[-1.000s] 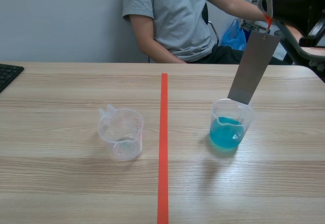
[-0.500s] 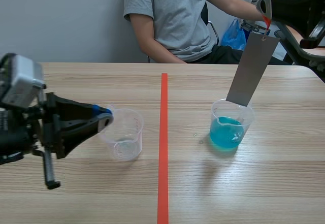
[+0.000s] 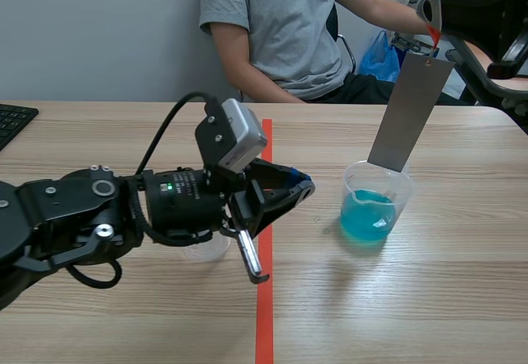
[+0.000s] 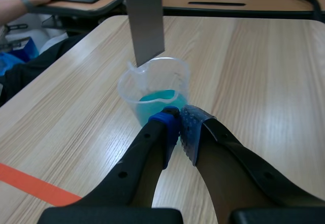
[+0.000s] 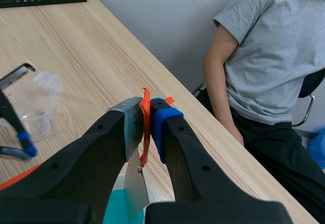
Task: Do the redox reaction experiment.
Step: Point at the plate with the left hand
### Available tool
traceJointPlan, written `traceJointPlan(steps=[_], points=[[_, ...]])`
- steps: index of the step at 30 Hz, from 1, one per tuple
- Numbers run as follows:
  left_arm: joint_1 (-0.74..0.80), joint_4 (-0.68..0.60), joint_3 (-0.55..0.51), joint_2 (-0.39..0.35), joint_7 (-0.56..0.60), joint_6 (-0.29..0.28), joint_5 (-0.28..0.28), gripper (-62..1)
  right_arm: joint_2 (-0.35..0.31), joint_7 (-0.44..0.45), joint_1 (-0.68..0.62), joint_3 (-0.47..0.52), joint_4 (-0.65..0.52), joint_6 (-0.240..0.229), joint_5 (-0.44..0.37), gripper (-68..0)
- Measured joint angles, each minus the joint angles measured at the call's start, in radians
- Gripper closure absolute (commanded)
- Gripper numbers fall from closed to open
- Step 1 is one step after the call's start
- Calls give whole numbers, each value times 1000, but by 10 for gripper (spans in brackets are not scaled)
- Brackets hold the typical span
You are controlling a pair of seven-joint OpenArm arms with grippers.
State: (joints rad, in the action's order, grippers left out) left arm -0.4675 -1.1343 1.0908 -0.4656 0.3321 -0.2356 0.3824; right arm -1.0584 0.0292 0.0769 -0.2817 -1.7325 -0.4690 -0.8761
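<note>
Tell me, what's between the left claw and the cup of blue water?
Nothing, just bare table. The scene view shows plain wood between the left gripper and the beaker.

On the counter (image 3: pixel 462 298) the beaker with liquid (image 3: pixel 375 207) stands right of the tape line (image 3: pixel 266 314). The empty beaker (image 5: pixel 38 107) stands left of the line, mostly under the left arm. The left gripper (image 3: pixel 301 189) reaches over the line, near the beaker with liquid, and the metal strip (image 3: pixel 410 112) hangs tilted from the jaws of the right gripper (image 3: pixel 431 13), with its lower end at that beaker's far rim.
</note>
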Motion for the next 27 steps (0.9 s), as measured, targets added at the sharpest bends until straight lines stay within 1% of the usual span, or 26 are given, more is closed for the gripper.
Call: traceJointPlan(steps=[4, 9, 13, 20, 25, 27], points=[[-61, 123, 26, 93, 0, 8, 43, -46, 0, 0, 0, 0, 0, 0, 0, -11], [-121, 246, 46, 196, 1, 13, 45, -46, 0, 0, 0, 0, 0, 0, 0, -11], [-140, 330, 48, 268, 1, 12, 45, -46, 0, 0, 0, 0, 0, 0, 0, -11], [-148, 411, 48, 344, 1, 20, 44, -46, 0, 0, 0, 0, 0, 0, 0, -11], [-148, 420, 48, 372, 2, 53, 44, -46, 0, 0, 0, 0, 0, 0, 0, -11], [-147, 420, 48, 378, 1, 79, 45, -46, 0, 0, 0, 0, 0, 0, 0, -11]])
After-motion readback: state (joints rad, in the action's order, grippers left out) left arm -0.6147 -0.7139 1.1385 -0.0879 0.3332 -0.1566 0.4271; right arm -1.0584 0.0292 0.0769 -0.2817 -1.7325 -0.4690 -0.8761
